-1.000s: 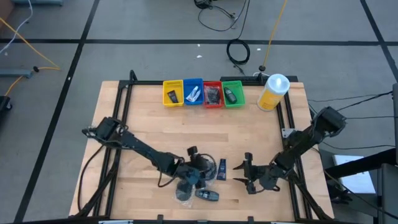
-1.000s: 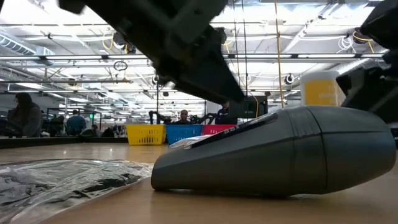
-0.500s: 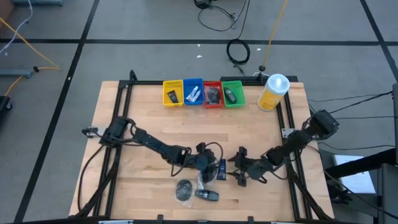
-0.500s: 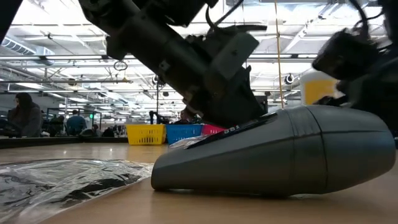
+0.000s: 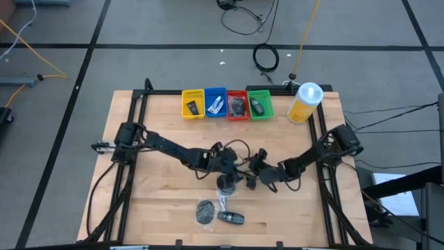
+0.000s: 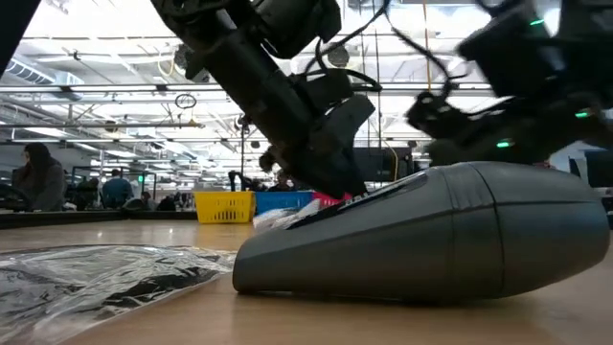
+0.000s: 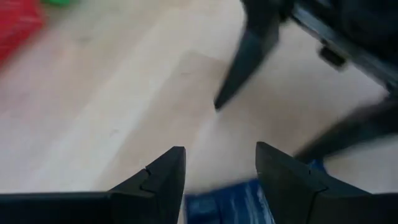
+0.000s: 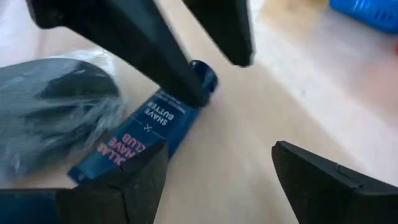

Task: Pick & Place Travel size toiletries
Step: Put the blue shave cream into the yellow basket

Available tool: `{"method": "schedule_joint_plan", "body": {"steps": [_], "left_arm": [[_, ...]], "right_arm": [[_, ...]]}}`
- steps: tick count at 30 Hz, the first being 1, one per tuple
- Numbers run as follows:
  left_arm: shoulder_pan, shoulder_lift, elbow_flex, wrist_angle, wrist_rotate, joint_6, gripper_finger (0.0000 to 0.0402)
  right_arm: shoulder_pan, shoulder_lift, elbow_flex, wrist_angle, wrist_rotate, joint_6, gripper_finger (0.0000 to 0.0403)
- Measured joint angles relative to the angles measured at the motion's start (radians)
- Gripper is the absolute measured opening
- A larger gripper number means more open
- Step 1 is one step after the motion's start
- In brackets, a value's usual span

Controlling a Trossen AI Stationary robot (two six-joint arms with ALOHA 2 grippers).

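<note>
A dark blue tube (image 8: 146, 134) printed SHAVE BUTTER is by my grippers, also seen in the high view (image 5: 248, 186). My left gripper (image 7: 221, 165) is at it, a finger on each side of its capped end (image 8: 202, 71). My right gripper (image 8: 217, 174) is open close to the tube (image 5: 252, 176), touching nothing. A clear-wrapped grey disc (image 5: 205, 212) and a dark oblong bottle (image 5: 232, 217) lie by the near edge. The bottle (image 6: 421, 235) fills the low view. My left gripper stands from above, slanting, with its fingers (image 8: 180, 81) astride the tube's capped end. I cannot tell whether they touch the tube.
Yellow (image 5: 193, 104), blue (image 5: 216, 103), red (image 5: 238, 105) and green (image 5: 260, 104) trays sit in a row at the far edge, each holding small items. A big yellow white-capped bottle (image 5: 305, 101) stands to their right. The two grippers are close together at the table's middle.
My left gripper has left the items at the near edge and moved toward the far edge, to the blue tube. My right gripper has moved left and toward the far edge, closing in on the tube. The disc and bottle have stayed put, but the tube has moved.
</note>
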Motion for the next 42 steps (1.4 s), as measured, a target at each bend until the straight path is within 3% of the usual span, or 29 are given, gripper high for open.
{"method": "schedule_joint_plan", "body": {"steps": [5,10,14,21,28,32,36,42], "left_arm": [[-0.011,-0.014,0.000,-0.091,-0.061,-0.150,0.0191],[-0.060,-0.014,0.000,-0.156,-0.077,-0.318,0.0191],[-0.097,-0.003,0.002,-0.140,-0.125,-0.379,0.0191],[-0.090,0.022,-0.001,-0.181,-0.209,-0.204,0.0191],[-0.026,-0.012,0.001,-0.371,-0.248,-0.090,0.0191],[-0.003,-0.059,0.000,-0.374,-0.206,0.034,0.0191],[0.022,-0.109,0.000,-0.373,-0.031,0.180,0.0203],[0.096,-0.114,0.001,-0.381,0.199,0.340,0.0283]], "right_arm": [[0.004,-0.048,0.006,-0.045,0.060,-0.119,0.0276],[0.069,-0.207,-0.031,-0.217,0.068,-0.080,0.0276],[0.119,-0.309,-0.077,-0.216,0.102,-0.068,0.0276],[0.135,-0.396,-0.156,-0.188,0.120,-0.066,0.0276],[0.135,-0.402,-0.219,-0.076,0.118,-0.063,0.0276],[0.135,-0.402,-0.225,-0.061,0.114,-0.063,0.0276],[0.135,-0.402,-0.226,-0.061,0.113,-0.064,0.0276],[0.135,-0.402,-0.226,-0.061,0.112,-0.066,0.0276]]}}
